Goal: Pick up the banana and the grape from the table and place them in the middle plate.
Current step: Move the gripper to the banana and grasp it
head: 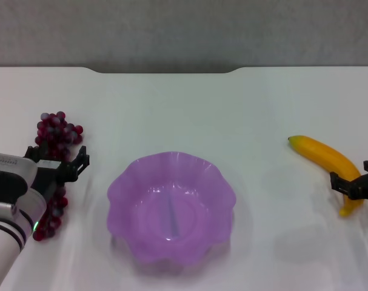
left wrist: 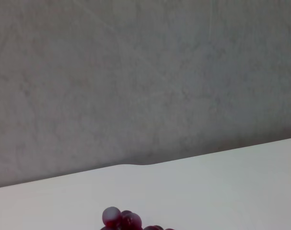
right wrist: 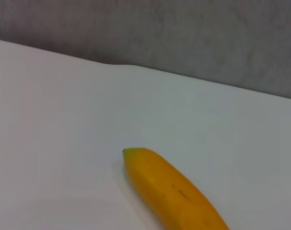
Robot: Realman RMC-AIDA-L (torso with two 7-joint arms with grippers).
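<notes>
Head view: the middle plate (head: 170, 206) sits empty at the centre of the table (head: 184, 103), so nothing is delivered yet and both fruits are left to move. The grape (head: 55, 136) lies on the robot's left, well apart from the plate, and the left gripper (head: 57, 165) is down over the bunch's middle, fingers spread to either side but not clamped as far as I can judge. On the right, the banana (head: 326, 159) rests on the table with the right gripper (head: 356, 185) at its near end; whether that claw has closed, I cannot tell.

Left wrist view: only the far tip of the grape (left wrist: 121, 219) peeks in, on the table.

Right wrist view: the banana (right wrist: 174, 191) lies flat on the table, no fingers visible.
</notes>
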